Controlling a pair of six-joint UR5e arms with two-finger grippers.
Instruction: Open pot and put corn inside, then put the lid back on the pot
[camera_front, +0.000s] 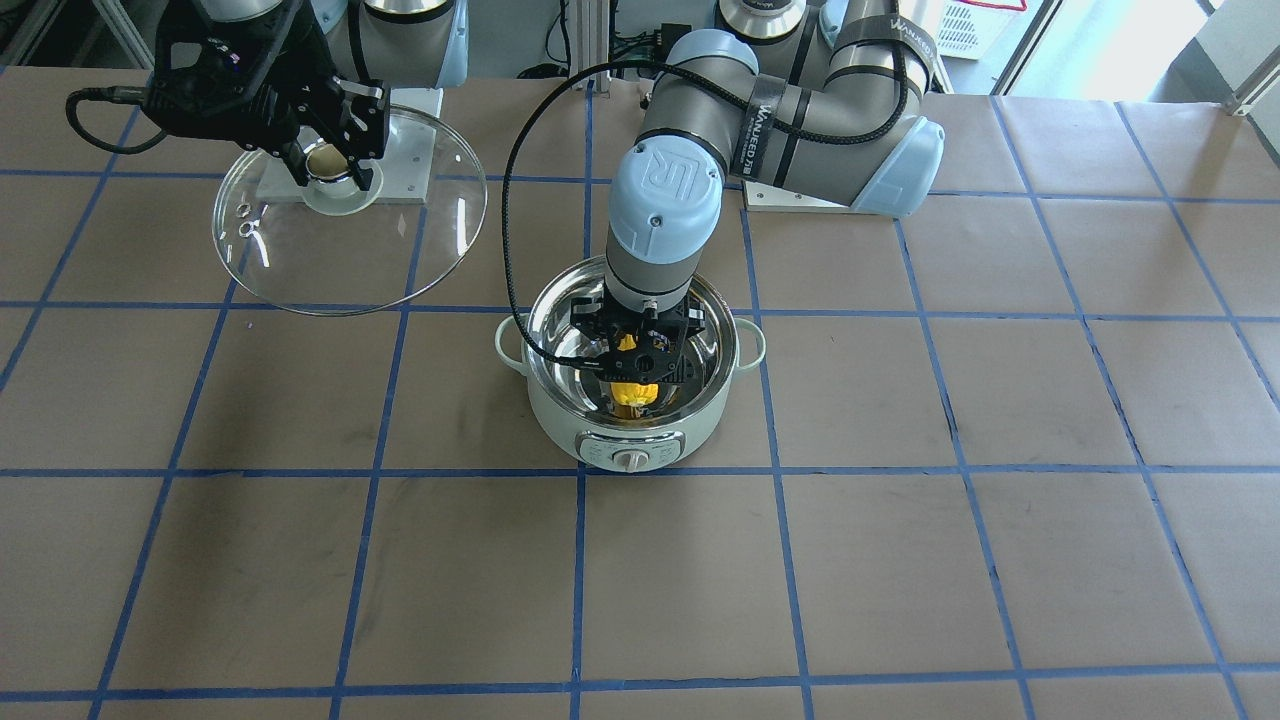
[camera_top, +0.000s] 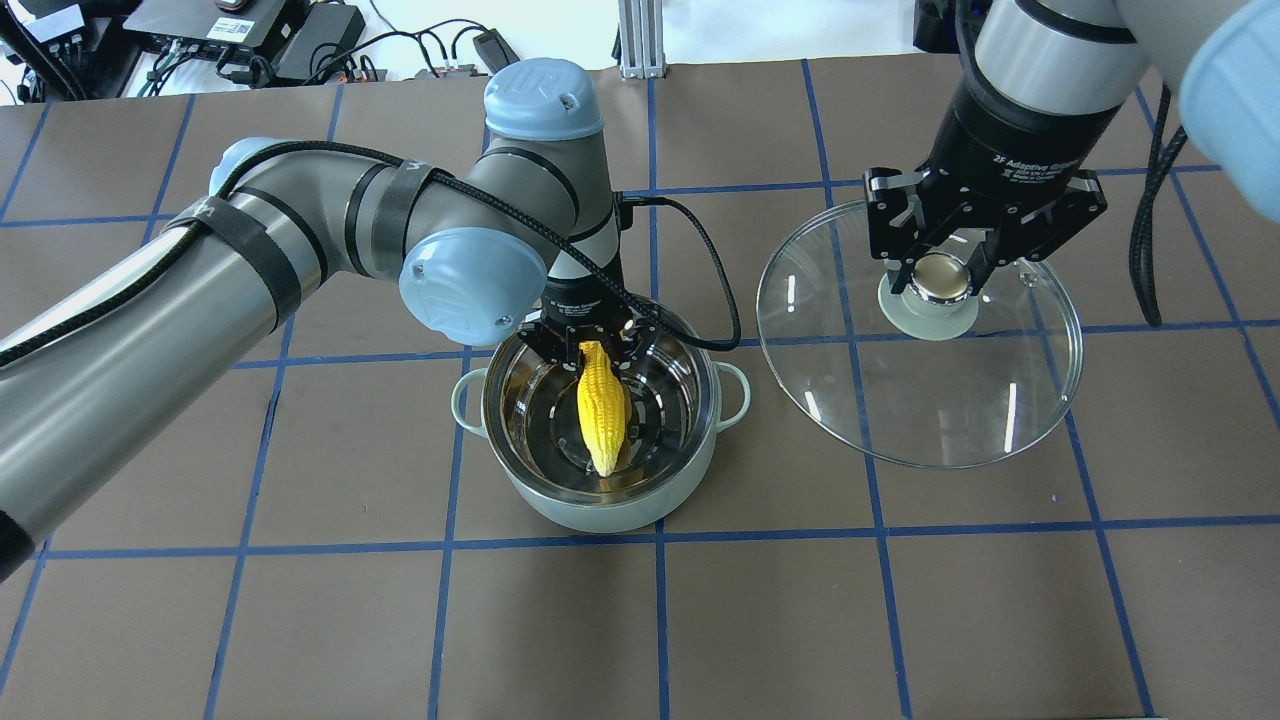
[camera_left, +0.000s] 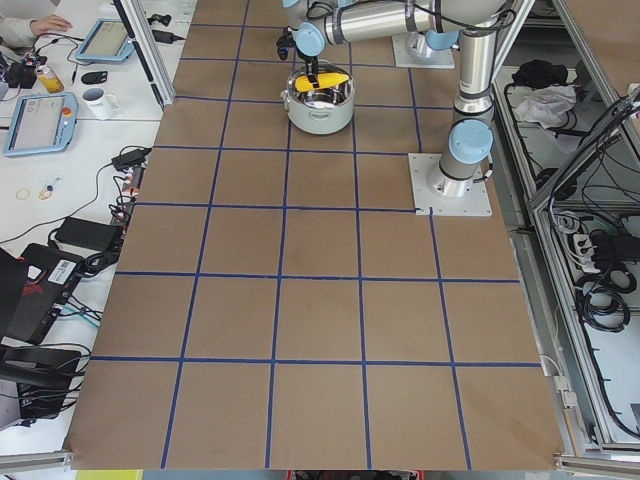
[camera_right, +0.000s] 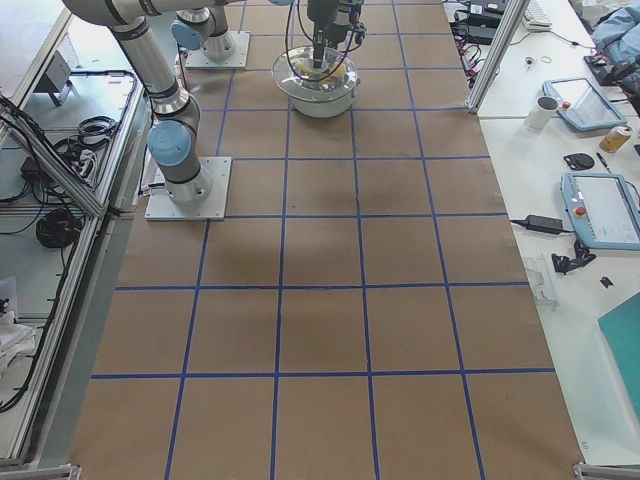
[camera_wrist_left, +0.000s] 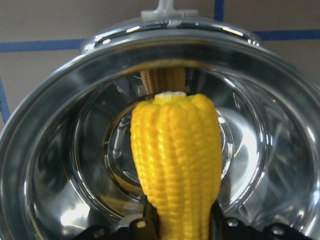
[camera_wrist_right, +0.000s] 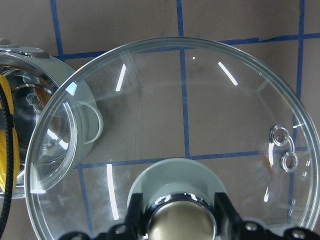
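Note:
The pale mint-green pot (camera_top: 600, 505) stands open at the table's middle, also in the front view (camera_front: 560, 420). My left gripper (camera_top: 592, 352) reaches into it, shut on the narrow end of the yellow corn (camera_top: 602, 408), whose thick end points down into the steel interior; the left wrist view shows the corn (camera_wrist_left: 176, 160) between the fingers over the pot's bottom. My right gripper (camera_top: 945, 275) is shut on the knob (camera_top: 943, 279) of the clear glass lid (camera_top: 920, 400) and holds it in the air beside the pot, also in the front view (camera_front: 350, 250) and the right wrist view (camera_wrist_right: 200, 125).
The brown table is marked with blue tape lines (camera_top: 660, 540). The left arm's black cable (camera_top: 700, 250) loops above the pot's rim. The right arm's base plate (camera_front: 400, 190) lies behind the held lid in the front view. Operator desks with tablets (camera_right: 600, 210) stand beyond the table's far edge.

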